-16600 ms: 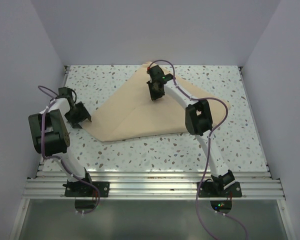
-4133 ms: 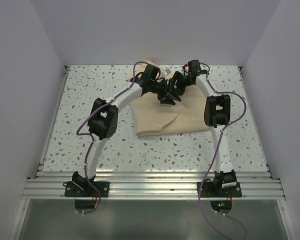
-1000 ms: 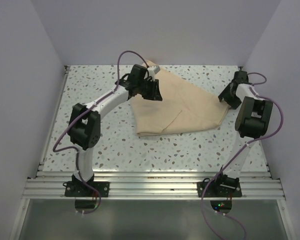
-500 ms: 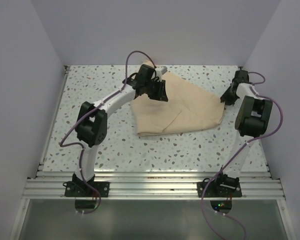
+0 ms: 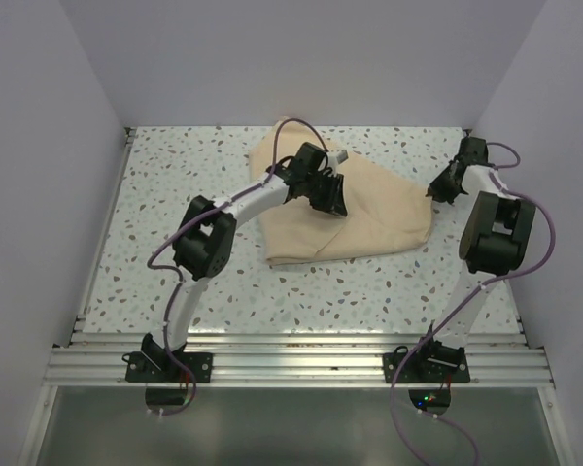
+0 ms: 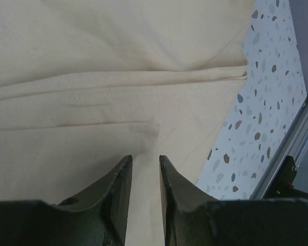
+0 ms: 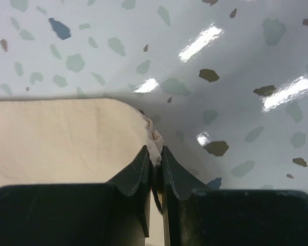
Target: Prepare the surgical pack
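Note:
The surgical pack shows as a tan cloth [image 5: 369,221] lying folded into a rough bundle at the middle back of the table. My left gripper [image 5: 331,202] hangs over its left half, jaws part open and empty; in the left wrist view the cloth lies below the fingertips of the gripper [image 6: 145,158]. My right gripper [image 5: 435,190] is at the cloth's right corner. In the right wrist view the gripper [image 7: 155,150] is shut on the bunched tip of the cloth [image 7: 56,138]. Whatever is inside the cloth is hidden.
The speckled tabletop [image 5: 175,194] surrounds the cloth. Plain walls close in the left, back and right sides. An aluminium rail [image 5: 291,359] with both arm bases runs along the near edge. The rail [image 6: 292,143] also shows at the right in the left wrist view.
My left gripper has moved from the left side of the table rightward and slightly back, over the bundle. The right gripper has shut on the cloth's right corner.

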{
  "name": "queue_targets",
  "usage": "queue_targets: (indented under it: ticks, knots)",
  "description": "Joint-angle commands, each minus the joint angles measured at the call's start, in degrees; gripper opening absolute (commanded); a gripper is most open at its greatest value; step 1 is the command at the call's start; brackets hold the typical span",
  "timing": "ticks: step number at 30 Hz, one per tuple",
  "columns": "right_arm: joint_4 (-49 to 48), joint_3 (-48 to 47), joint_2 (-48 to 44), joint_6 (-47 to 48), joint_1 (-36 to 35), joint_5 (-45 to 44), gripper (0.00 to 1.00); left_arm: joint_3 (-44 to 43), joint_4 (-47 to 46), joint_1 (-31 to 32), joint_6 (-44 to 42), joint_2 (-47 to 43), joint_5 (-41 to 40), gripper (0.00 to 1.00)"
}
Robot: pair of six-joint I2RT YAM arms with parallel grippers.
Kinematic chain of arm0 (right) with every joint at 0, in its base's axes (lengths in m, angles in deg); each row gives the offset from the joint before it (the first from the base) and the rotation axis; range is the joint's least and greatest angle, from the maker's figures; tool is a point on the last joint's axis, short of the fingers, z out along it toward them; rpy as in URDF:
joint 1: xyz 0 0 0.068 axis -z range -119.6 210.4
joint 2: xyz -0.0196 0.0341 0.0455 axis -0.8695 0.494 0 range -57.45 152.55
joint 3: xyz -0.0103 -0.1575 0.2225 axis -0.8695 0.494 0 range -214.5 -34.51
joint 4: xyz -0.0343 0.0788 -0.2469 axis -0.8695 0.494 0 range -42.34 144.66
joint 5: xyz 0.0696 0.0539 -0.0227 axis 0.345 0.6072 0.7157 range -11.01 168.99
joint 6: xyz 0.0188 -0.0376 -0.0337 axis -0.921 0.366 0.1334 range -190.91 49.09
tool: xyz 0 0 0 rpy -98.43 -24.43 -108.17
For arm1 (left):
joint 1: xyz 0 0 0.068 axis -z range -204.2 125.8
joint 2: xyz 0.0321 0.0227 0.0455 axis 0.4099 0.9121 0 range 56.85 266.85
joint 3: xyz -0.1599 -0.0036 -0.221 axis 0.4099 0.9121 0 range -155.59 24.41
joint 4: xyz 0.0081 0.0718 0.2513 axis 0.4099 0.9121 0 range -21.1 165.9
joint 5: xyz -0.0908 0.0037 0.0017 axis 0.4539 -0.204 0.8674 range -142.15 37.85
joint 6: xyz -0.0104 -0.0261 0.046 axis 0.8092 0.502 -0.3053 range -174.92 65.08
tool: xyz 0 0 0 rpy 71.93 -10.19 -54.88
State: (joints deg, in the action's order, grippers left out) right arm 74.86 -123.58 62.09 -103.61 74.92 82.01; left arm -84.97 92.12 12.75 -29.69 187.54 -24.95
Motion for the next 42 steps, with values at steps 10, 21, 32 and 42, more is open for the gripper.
queue_targets:
  ticks: [10,21,32,42]
  knots:
    - [2.1,-5.8,-12.6,-2.5,-5.2,9.0,0.00,-5.1,-0.8,0.4,3.5,4.9,0.0,0.29]
    - [8.7,-19.3,-11.4,-1.9,-21.0,12.4,0.00,-5.8,-0.4,0.6,4.4,5.8,-0.3,0.29]
    - [9.8,-22.0,-14.1,-4.6,-29.4,15.2,0.00,-6.7,-0.2,0.6,4.7,7.0,-0.2,0.29]
    - [11.6,-17.4,-18.7,-1.2,-28.9,11.8,0.00,-1.2,-1.7,-0.1,4.0,0.7,-1.4,0.29]
